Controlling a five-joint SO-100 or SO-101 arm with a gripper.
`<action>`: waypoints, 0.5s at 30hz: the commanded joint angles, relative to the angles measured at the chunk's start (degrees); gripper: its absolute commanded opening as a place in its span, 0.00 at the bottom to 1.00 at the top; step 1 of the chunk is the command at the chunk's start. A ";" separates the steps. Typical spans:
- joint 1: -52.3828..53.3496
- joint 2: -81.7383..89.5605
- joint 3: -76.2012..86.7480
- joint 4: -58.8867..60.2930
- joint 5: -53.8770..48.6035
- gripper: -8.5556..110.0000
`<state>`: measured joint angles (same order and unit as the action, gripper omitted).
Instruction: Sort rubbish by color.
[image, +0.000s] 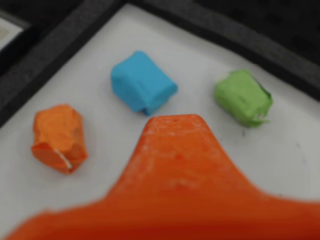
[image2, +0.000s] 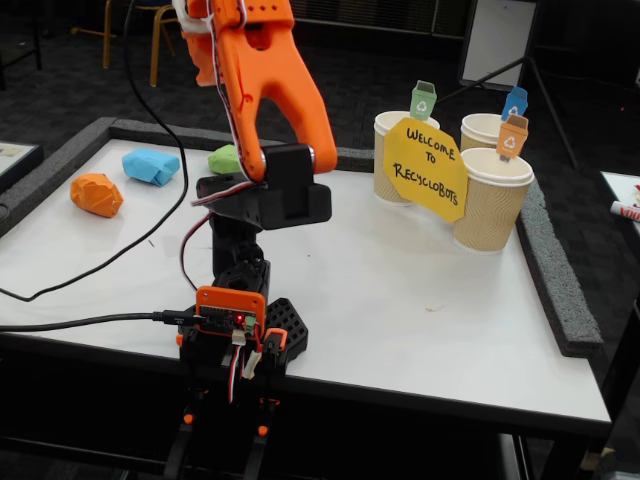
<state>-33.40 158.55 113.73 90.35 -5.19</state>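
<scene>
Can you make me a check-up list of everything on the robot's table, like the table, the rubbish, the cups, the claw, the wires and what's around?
Surface: white table top with a dark grey foam border.
Job's things: orange lump, blue lump and green lump, all lying loose and apart at the far left in the fixed view; none is in a cup.
Clutter: three tan ribbed cups with small bin tags, and a yellow "Welcome to Recyclobots" sign in front of them.
Gripper: only one orange finger shows in the wrist view, above the lumps; open or shut cannot be told.
Cables: a black cable crosses the table to the arm's base.
Surroundings: dark floor, chair legs behind.
</scene>
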 joint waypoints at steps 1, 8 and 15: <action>-0.97 0.79 -5.63 -2.02 0.18 0.15; -1.14 0.70 -5.19 -2.11 0.18 0.15; -1.23 0.53 -4.48 -2.46 0.18 0.15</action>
<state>-33.40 158.55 113.73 90.18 -5.19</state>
